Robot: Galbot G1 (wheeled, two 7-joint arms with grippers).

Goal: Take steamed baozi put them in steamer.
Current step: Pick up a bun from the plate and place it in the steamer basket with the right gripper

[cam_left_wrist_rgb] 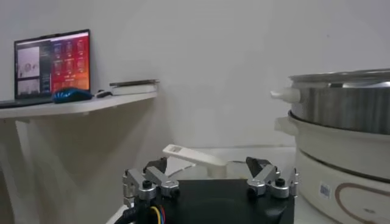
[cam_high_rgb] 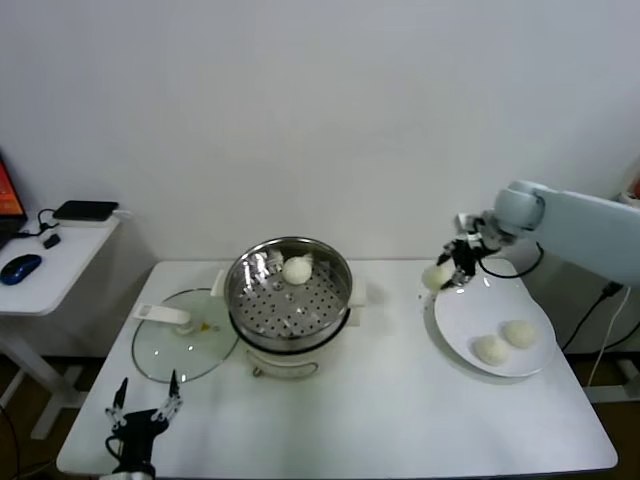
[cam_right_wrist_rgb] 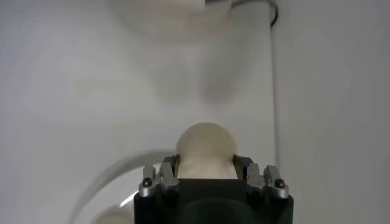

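Note:
The steamer [cam_high_rgb: 288, 298] is a shiny perforated basket on a white pot base at the table's middle. One baozi [cam_high_rgb: 296, 270] lies inside it at the back. My right gripper [cam_high_rgb: 447, 273] is shut on a second baozi [cam_high_rgb: 437, 276] and holds it in the air above the white plate's [cam_high_rgb: 460, 322] left rim, to the right of the steamer. The wrist view shows that baozi [cam_right_wrist_rgb: 206, 150] clamped between the jaws. Two more baozi [cam_high_rgb: 491, 349] [cam_high_rgb: 519, 334] lie on the plate. My left gripper [cam_high_rgb: 145, 400] is open and empty at the table's front left corner.
A glass lid [cam_high_rgb: 180, 340] with a white handle lies flat to the left of the steamer. The steamer's side shows in the left wrist view [cam_left_wrist_rgb: 347, 146]. A side desk [cam_high_rgb: 50, 250] with a mouse stands at the far left.

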